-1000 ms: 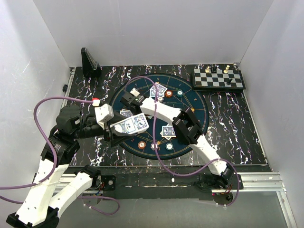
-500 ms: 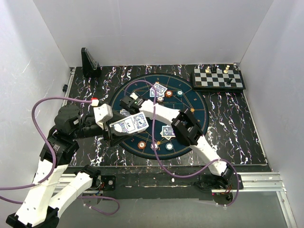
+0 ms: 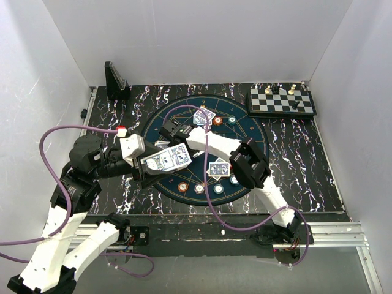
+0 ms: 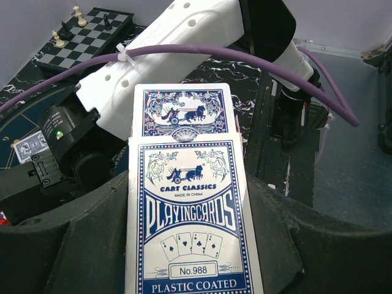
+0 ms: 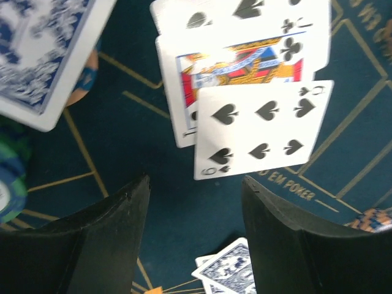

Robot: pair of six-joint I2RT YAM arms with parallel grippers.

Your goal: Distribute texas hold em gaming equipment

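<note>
While the right claw point(image 5: 195, 190) stands released, white spade-pip playing card point(image 5: 260, 128) lies just beyond its tips (blurred); left claw point(image 4: 190, 257) clenches blue-and-white card pack point(image 4: 184, 153). Risk: a dragging fingertip may flick it askew.

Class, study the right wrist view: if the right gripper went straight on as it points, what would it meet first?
Probably the face-up spade card just ahead of the right gripper, overlapping other face-up cards above the blue mat; depth is unclear.
</note>
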